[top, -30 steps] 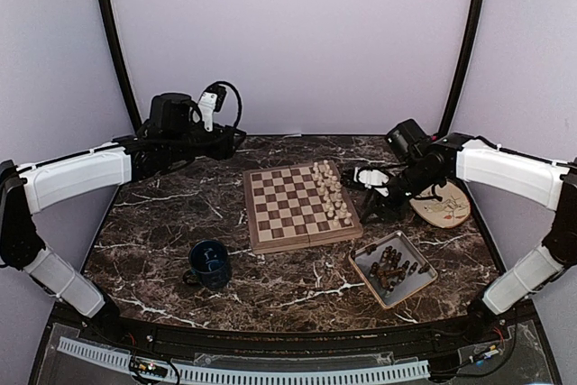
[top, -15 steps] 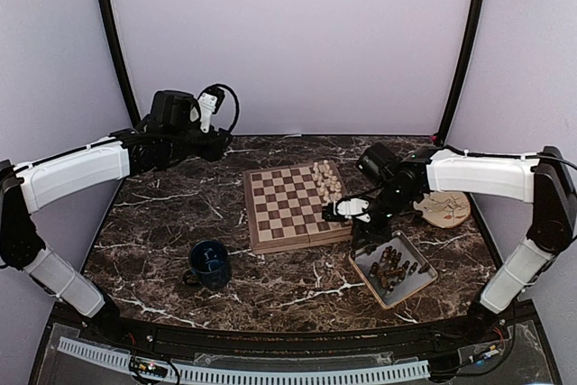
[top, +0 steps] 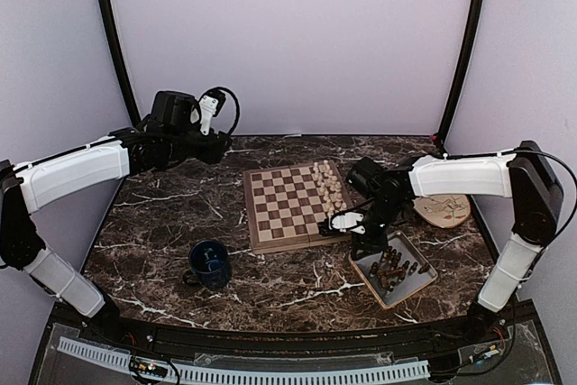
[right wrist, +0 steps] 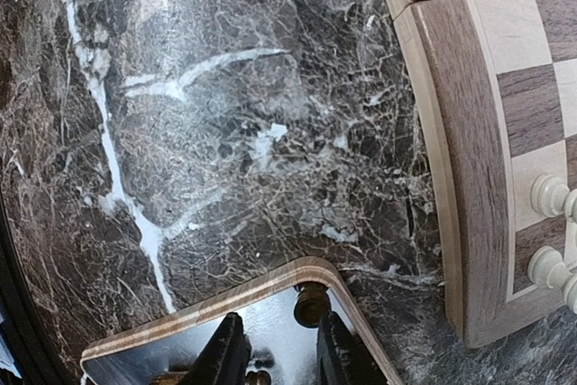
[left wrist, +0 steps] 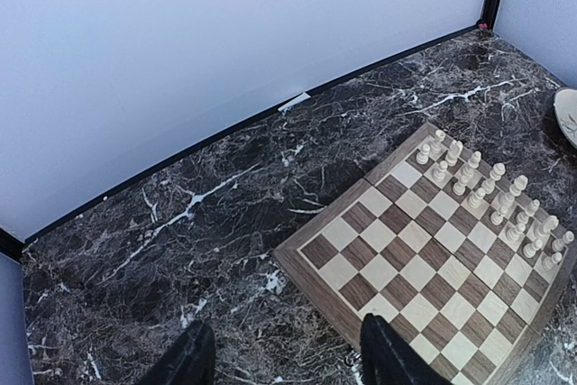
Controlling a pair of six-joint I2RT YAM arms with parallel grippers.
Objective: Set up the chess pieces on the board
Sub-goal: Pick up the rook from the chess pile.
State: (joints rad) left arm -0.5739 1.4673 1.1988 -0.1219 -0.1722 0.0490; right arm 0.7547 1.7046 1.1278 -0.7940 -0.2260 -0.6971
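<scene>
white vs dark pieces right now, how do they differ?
Colour: the white pieces are cream, the dark pieces brown. Place: white on the board, dark in the tray. Pose: white stand upright in rows, dark lie jumbled. Both are small turned figures.

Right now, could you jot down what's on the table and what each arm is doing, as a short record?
Board: white pieces in two rows along its right side
Dark pieces: heaped in the tray
Right gripper: open, low over the tray's corner
Left gripper: open, raised, left of the board
Also there: mug, plate
</scene>
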